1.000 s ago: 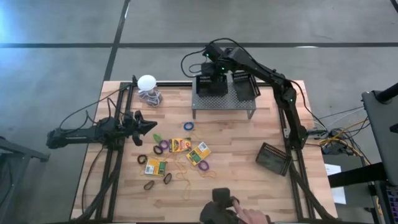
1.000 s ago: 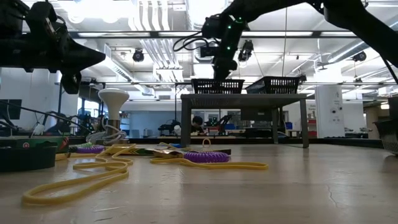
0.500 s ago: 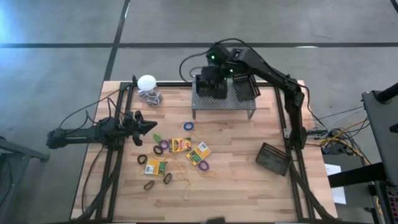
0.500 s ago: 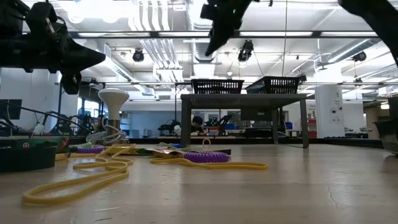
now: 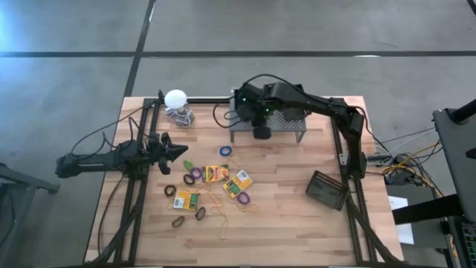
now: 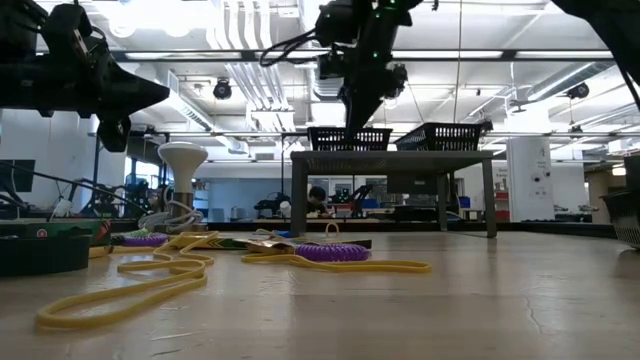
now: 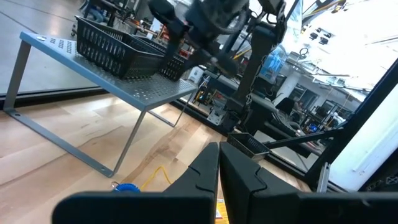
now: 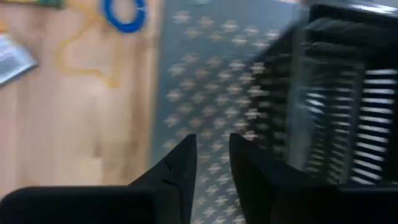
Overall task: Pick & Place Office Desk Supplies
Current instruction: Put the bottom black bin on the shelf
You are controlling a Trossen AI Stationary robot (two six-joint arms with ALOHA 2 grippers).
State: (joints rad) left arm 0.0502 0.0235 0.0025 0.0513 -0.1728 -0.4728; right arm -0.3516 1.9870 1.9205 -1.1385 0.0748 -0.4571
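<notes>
Three yellow-and-green crayon boxes (image 5: pixel 216 173) (image 5: pixel 238 182) (image 5: pixel 186 199) lie flat mid-table among purple (image 5: pixel 195 174), blue (image 5: pixel 225 150), brown (image 5: pixel 178 221) and yellow (image 5: pixel 219 207) rubber bands. Two black mesh bins (image 6: pixel 349 138) (image 6: pixel 446 135) stand on the grey stand (image 5: pixel 286 131); a third (image 5: pixel 327 190) sits on the table at the right. My right gripper (image 5: pixel 260 132) (image 8: pixel 212 146) hangs nearly shut and empty above the stand's near edge, beside the left bin (image 8: pixel 348 93). My left gripper (image 5: pixel 182 151) (image 7: pixel 219 158) waits shut at the table's left.
A white light bulb with a coiled cord (image 5: pixel 177 100) sits at the far left corner. The grey stand's legs (image 6: pixel 297 195) stand on the far half of the table. Bare wood (image 5: pixel 290 223) stretches along the near edge and to the right of the supplies.
My right gripper has lifted up and away from the left bin on the stand, then come toward the table's near edge and lower again, ending over the stand's near edge. Both bins have stayed on the stand.
</notes>
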